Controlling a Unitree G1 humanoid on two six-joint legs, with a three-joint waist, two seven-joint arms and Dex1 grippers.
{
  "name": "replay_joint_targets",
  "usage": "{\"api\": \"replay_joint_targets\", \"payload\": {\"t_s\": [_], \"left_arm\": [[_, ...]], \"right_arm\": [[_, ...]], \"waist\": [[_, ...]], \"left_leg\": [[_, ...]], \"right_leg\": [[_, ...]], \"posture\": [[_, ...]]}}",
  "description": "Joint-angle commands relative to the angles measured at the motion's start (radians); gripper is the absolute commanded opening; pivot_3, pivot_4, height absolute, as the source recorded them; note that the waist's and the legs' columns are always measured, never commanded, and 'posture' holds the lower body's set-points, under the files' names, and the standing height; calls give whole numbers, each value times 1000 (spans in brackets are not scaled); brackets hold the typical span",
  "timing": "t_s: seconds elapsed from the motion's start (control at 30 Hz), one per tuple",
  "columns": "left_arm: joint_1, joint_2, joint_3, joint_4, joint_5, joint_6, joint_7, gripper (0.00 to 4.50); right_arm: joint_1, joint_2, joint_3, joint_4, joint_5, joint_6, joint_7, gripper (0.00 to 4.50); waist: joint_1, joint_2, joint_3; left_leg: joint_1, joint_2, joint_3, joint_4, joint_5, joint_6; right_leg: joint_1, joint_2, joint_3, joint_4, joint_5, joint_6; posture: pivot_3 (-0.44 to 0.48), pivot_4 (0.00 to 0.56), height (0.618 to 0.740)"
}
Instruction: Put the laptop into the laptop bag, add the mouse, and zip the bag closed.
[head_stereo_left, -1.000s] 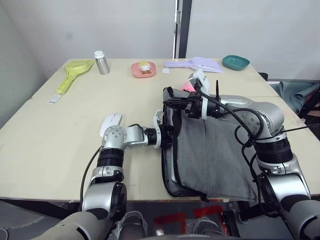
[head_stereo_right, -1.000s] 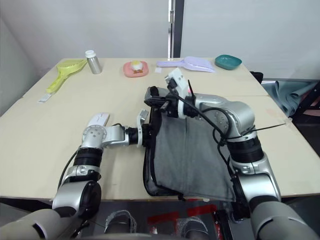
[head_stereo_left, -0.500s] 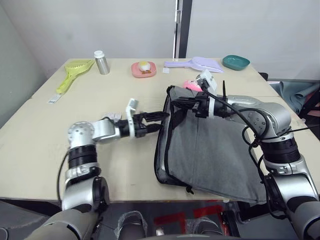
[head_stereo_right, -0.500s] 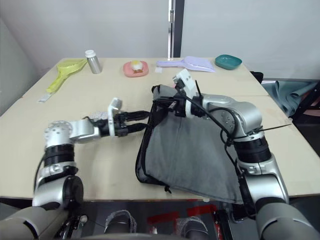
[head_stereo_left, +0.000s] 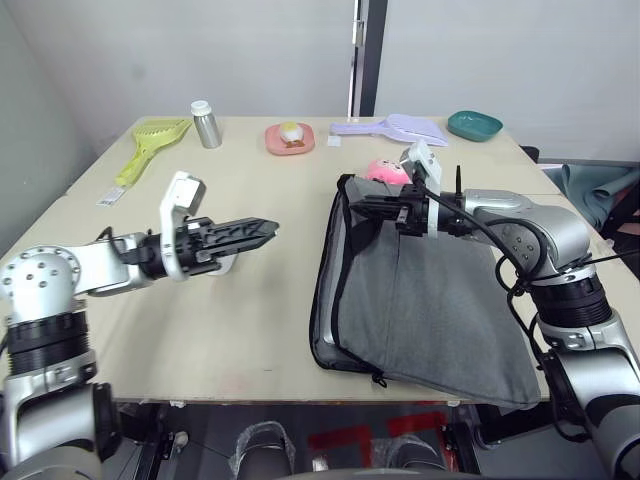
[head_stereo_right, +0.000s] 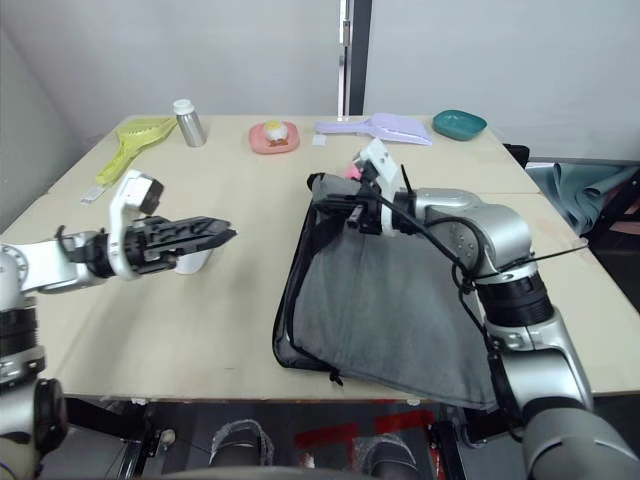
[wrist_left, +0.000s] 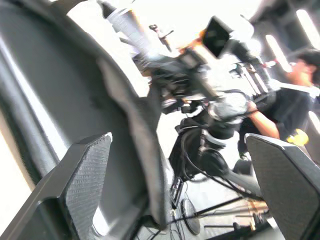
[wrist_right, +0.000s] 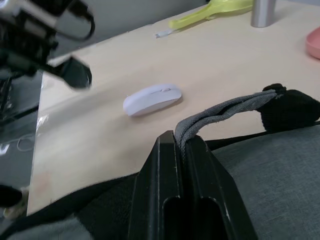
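Observation:
The grey laptop bag (head_stereo_left: 425, 295) lies flat on the right half of the table, with its black-edged opening facing left. My right gripper (head_stereo_left: 367, 206) is shut on the bag's upper edge and holds it raised; the right wrist view shows grey fabric pinched in the right gripper (wrist_right: 181, 138). A pink plush charm (head_stereo_left: 385, 171) sits at the bag's far corner. The white mouse (wrist_right: 151, 99) lies on the table left of the bag, partly behind my left gripper (head_stereo_left: 266, 230). That gripper hovers open and empty, pointing at the bag from a distance. The laptop's silver edge shows inside the bag's opening.
Along the far edge stand a yellow-green scoop (head_stereo_left: 150, 143), a silver bottle (head_stereo_left: 206, 125), a pink plate with food (head_stereo_left: 289, 138), a lilac scoop (head_stereo_left: 395, 128) and a teal bowl (head_stereo_left: 473, 124). A person (wrist_left: 295, 85) is visible in the left wrist view.
My left gripper has pulled back from the bag's opening, moving left and up over the mouse. The bag has slid a little to the right, its edge still held by the right gripper.

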Motion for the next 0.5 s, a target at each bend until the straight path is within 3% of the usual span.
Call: {"api": "replay_joint_targets", "payload": {"t_s": [0.03,0.27,0.5], "left_arm": [[16,81,0,-27,49,-71,-157,4468],[60,183,4,3,119,-151,-337,4468],[272,341,-37,0,352,-356,-602,4468]], "right_arm": [[-26,-58,1,52,-50,-74,83,0],[-61,-118,20,154,-130,-153,186,0],[-76,-126,9,143,-137,-169,250,0]], "waist": [[-1,0,0],[-4,0,0],[-12,0,0]], "left_leg": [[0,0,0,0,0,0],[0,0,0,0,0,0],[0,0,0,-1,-2,4]], "right_leg": [[0,0,0,0,0,0],[0,0,0,0,0,0],[0,0,-1,0,-1,-2]], "posture": [[0,150,740],[0,150,740],[0,150,740]]}}
